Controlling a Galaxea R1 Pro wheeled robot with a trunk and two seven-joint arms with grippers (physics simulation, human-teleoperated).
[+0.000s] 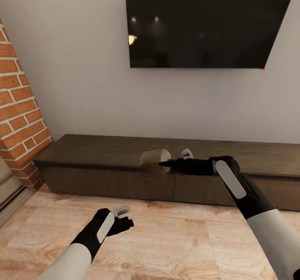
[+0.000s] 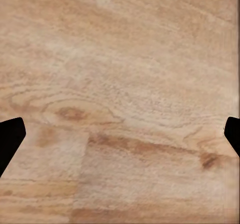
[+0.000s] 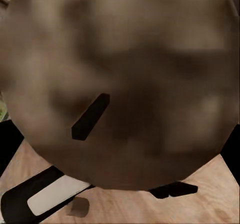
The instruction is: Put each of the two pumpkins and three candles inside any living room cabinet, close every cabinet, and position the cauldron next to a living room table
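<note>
Candle (image 1: 155, 157) in right gripper (image 1: 163, 163) over cabinet (image 1: 104, 153)

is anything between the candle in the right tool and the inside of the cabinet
Yes: the long low dark-brown wood cabinet shows only shut, flat drawer fronts, so no opening faces the short tan candle. The right tool holds the candle at the cabinet's top front edge; a drawer must open first.

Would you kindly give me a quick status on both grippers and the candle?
Right gripper shut on candle, held over the cabinet top. Left gripper open, over wood floor. Cabinet fronts look closed; no drawer open to take it.
</note>
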